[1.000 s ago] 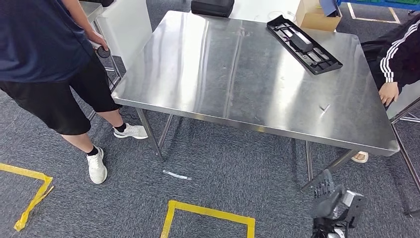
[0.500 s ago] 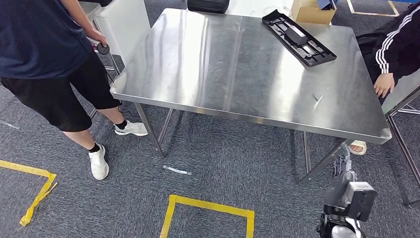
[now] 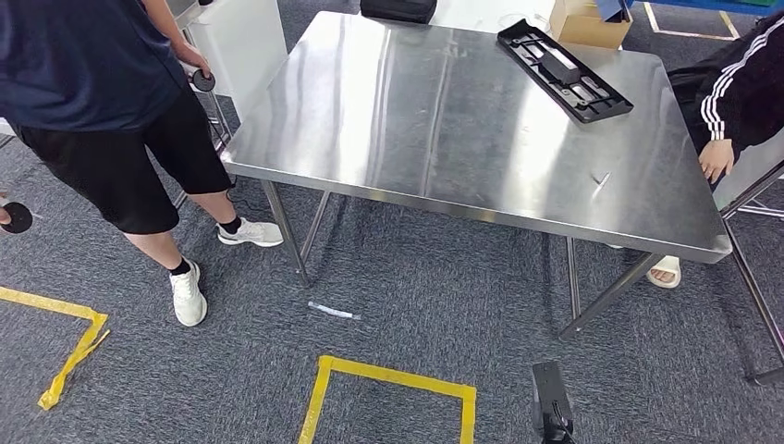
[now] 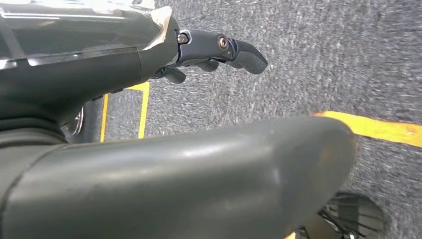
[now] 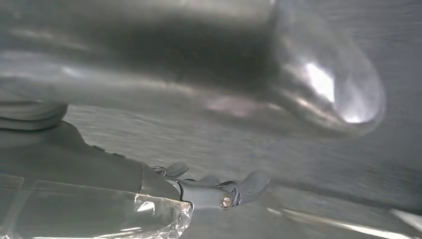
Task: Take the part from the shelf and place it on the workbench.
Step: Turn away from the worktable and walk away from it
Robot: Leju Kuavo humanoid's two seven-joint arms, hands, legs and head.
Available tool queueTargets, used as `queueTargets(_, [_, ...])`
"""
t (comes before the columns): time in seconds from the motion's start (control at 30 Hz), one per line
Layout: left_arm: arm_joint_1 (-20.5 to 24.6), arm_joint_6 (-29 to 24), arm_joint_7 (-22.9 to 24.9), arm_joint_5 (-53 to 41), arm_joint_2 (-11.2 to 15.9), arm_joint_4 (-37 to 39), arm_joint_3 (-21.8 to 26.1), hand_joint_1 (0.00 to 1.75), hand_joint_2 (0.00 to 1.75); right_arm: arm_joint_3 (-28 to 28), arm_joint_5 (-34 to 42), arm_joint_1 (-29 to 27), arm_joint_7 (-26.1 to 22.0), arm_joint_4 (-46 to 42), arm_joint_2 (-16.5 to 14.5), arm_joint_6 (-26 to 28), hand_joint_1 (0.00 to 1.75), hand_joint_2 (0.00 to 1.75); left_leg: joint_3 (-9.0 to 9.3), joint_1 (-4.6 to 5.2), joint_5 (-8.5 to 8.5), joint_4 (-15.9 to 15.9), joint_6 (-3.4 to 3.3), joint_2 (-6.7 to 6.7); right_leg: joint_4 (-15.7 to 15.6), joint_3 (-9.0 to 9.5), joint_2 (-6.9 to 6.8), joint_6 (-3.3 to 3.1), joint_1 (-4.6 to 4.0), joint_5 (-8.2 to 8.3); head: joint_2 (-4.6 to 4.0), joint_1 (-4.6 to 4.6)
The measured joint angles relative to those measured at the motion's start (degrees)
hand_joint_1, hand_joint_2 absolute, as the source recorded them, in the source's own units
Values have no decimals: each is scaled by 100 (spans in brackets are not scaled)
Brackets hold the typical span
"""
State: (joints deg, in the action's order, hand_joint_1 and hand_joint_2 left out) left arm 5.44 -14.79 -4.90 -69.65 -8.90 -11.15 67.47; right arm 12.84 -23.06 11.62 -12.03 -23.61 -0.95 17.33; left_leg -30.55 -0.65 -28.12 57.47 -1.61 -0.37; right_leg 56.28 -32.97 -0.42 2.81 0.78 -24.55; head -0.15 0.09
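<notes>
**Black part lies on the table, both hands hold nothing**

The long black part (image 3: 565, 70) lies flat on the far right side of the shiny steel table (image 3: 444, 139). It looks hard, stiff and light, with holes along it. A good place to hold it would be its long edges, near the middle. The left hand (image 4: 199, 50) and right hand (image 5: 209, 191) hang over the carpet, fingers apart, holding nothing.

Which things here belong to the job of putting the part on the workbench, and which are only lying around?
Belonging to the job:
- black part, lying on the far right of the workbench
- steel workbench
- left hand and right hand, both holding nothing

Just lying about:
- cardboard box behind the workbench
- black case
- yellow floor tape
- pale strip on the carpet
</notes>
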Motion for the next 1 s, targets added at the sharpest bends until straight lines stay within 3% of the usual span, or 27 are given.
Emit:
queueTargets(0.1, [-13, 6, 32, 10, 8, 1, 1, 0, 0, -84, -290, -62, 932, 427, 66, 122, 0, 0, -29, 27, 91, -41, -112, -7, -66, 19, -10, 37, 12, 61, 0, 10])
queueTargets(0.13, [-19, 8, 48, 12, 10, 2, 1, 0, 0, -113, -362, -126, 1189, 526, 83, 133, 0, 0, -51, 28, 133, -53, -167, -4, 34, -20, -11, 64, 22, -25, 0, 18])
queueTargets(0.17, [-24, 12, 67, 11, 13, 2, 1, 0, 0, -137, -424, -190, 1419, 624, 96, 132, 0, 0, -81, 17, 172, -72, -206, 8, 243, -112, -7, 45, 30, -193, 0, 29])
queueTargets(0.23, [-24, 16, 96, 5, 19, 2, 1, 0, 0, -180, -500, -323, 1729, 798, 103, 109, 0, 0, -159, 32, 228, -70, -246, 28, 1012, -387, 7, -27, 32, -664, 0, 54])
queueTargets(0.3, [-24, 19, 111, 0, 20, 2, 1, 0, 0, -234, -540, -431, 1865, 929, 102, 91, 0, 0, -250, 59, 286, -66, -251, 50, 1582, -508, 15, -26, 27, -927, 0, 57])
queueTargets(0.33, [-24, 19, 115, -1, 20, 2, 1, 0, 0, -256, -560, -464, 1911, 975, 100, 89, 0, 0, -292, 67, 317, -63, -244, 59, 1559, -416, 16, 5, 25, -919, 0, 58])
queueTargets(0.37, [-23, 19, 118, -1, 19, 2, 1, 0, 0, -271, -586, -482, 1963, 1011, 101, 86, 0, 0, -332, 71, 350, -61, -233, 65, 1306, -205, 16, 47, 26, -833, 0, 56])
queueTargets(0.4, [-21, 19, 120, -1, 18, 2, 1, 0, 0, -284, -626, -491, 2036, 1040, 104, 85, 0, 0, -364, 72, 383, -57, -213, 70, 877, 102, 16, 83, 27, -723, 0, 58])
queueTargets(0.47, [-15, 19, 120, -1, 14, 2, 1, 0, 0, -325, -712, -504, 2205, 1082, 109, 94, 0, 0, -405, 80, 449, -53, -153, 72, 84, 633, 22, 88, -3, -587, 0, 55])
queueTargets(0.5, [-12, 18, 117, -1, 12, 2, 1, 0, 0, -355, -754, -525, 2284, 1104, 110, 105, 0, 0, -412, 84, 481, -48, -118, 70, -121, 752, 30, 64, -22, -568, 0, 56])
queueTargets(0.6, [-12, 19, 110, -24, 3, 2, 1, 0, 0, -420, -815, -629, 2402, 1169, 104, 133, 0, 0, -435, 75, 537, -26, -13, 50, -147, 686, 36, -41, -24, -507, 1, 44])
queueTargets(0.63, [-14, 21, 111, -34, 4, 2, 0, 0, 0, -429, -814, -660, 2412, 1186, 97, 128, 0, 0, -469, 64, 440, 43, 20, 41, -144, 649, 29, -94, -6, -466, 1, 33])
queueTargets(0.67, [-17, 25, 114, -42, 6, 2, -1, 0, 0, -437, -809, -688, 2415, 1201, 91, 106, 0, 0, -529, 52, 229, 215, 48, 32, -150, 602, 22, -158, 12, -413, 0, 20])
queueTargets(0.73, [-17, 32, 124, -49, 9, 2, -3, 0, 0, -451, -780, -728, 2391, 1218, 90, 32, 0, 0, -691, 30, -373, 845, 96, 24, -147, 481, 11, -250, 2, -306, 0, -1])
queueTargets(0.77, [-15, 34, 132, -51, 9, 2, -4, 0, 0, -455, -757, -741, 2368, 1223, 92, -14, 0, 0, -753, 19, -595, 1202, 115, 23, -141, 419, 8, -274, -14, -251, 0, -6])
queueTargets(0.8, [-14, 34, 142, -51, 8, 2, -5, 0, 0, -455, -729, -748, 2339, 1229, 95, -57, 0, 0, -760, 8, -671, 1452, 131, 22, -128, 350, 5, -279, -28, -195, 0, -8])
queueTargets(0.83, [-11, 34, 151, -51, 8, 2, -7, 0, 0, -455, -699, -751, 2302, 1234, 95, -99, 0, 0, -688, -3, -611, 1539, 141, 22, -105, 274, 6, -274, -37, -142, 0, -9])
queueTargets(0.87, [-6, 33, 160, -52, 7, 2, -9, 0, 0, -455, -671, -752, 2263, 1238, 95, -132, 0, 0, -528, -12, -460, 1432, 145, 23, -70, 192, 7, -256, -41, -97, 0, -10])
queueTargets(0.93, [19, 32, 169, -56, 6, 3, -15, 0, 0, -454, -626, -748, 2189, 1242, 91, -170, 0, 0, 1, -24, -233, 767, 140, 18, 27, 30, 12, -212, -43, -31, 0, -14])
queueTargets(1.0, [52, 31, 171, -58, 2, 3, -20, 0, 0, -451, -602, -735, 2140, 1242, 78, -189, 0, 0, 384, -5, -280, 144, 117, -3, 104, -77, 10, -142, -57, 30, 0, -4])
